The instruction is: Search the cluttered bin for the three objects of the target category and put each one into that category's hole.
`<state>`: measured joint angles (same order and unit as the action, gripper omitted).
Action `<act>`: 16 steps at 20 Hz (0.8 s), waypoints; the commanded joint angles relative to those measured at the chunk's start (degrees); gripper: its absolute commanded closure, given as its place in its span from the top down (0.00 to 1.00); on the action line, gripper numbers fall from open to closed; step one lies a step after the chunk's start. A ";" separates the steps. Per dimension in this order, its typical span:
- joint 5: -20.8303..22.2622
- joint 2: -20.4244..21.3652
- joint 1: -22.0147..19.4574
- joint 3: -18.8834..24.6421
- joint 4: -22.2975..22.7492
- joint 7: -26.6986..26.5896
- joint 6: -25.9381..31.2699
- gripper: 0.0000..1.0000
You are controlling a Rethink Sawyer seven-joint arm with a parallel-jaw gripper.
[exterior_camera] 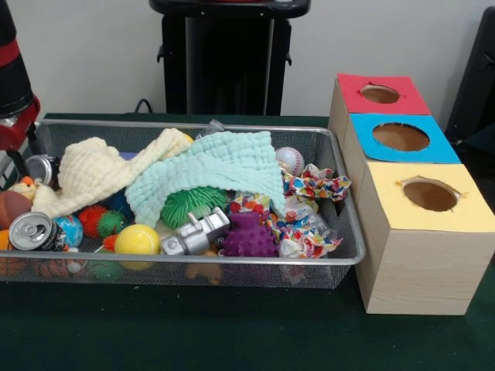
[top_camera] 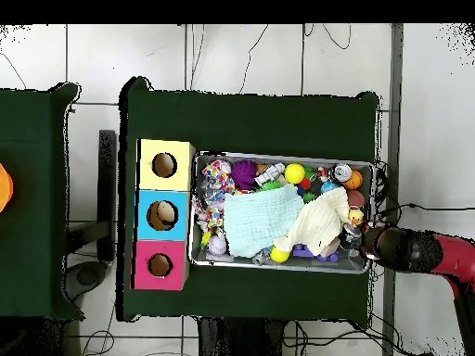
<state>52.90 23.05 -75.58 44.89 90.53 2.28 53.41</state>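
1. The gripper (top_camera: pixel 355 237) is at the end of the cluttered bin (exterior_camera: pixel 232 126) farthest from the boxes, low over that end's rim. It's set wide open, though mostly cut off in the front view.
2. Right by it at that same end: a soda can (exterior_camera: pixel 31 231) lying on its side, a second can (exterior_camera: pixel 40 168) in front of it, and a small tan-orange plush (exterior_camera: pixel 25 188) poking out beside the yellow cloth (exterior_camera: pixel 97 171). The can at the gripper looks like one of the three objects.
3. Towards the middle of the bin, the yellow cloth and a mint cloth (exterior_camera: pixel 213 171) cover a lot. Spiky balls, a silver toy robot (exterior_camera: pixel 196 234) and a yellow ball (exterior_camera: pixel 137 240) sit along the front rim.
4. The hole (exterior_camera: pixel 380 94) in the red-topped box is past the bin's other end, the box farthest back in the row. It looks empty.
5. My read: this is the search/first grab stage, nothing sorted yet.
6. Next move probably means getting cleanly onto the can at the gripper without snagging the cloth or the other can, then carrying it the full length of the bin. Another is likely under the cloths.
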 commanded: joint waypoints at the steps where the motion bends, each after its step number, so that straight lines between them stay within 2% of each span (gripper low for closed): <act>1: 1.27 -2.77 0.59 -2.32 -4.37 -9.15 1.04 1.00; 7: 0.03 -0.36 1.14 -1.78 -3.11 -7.90 2.29 1.00; 16: -4.91 8.57 -0.16 -0.23 3.19 -6.35 5.59 1.00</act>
<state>50.37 26.46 -75.57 44.87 90.86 2.27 53.46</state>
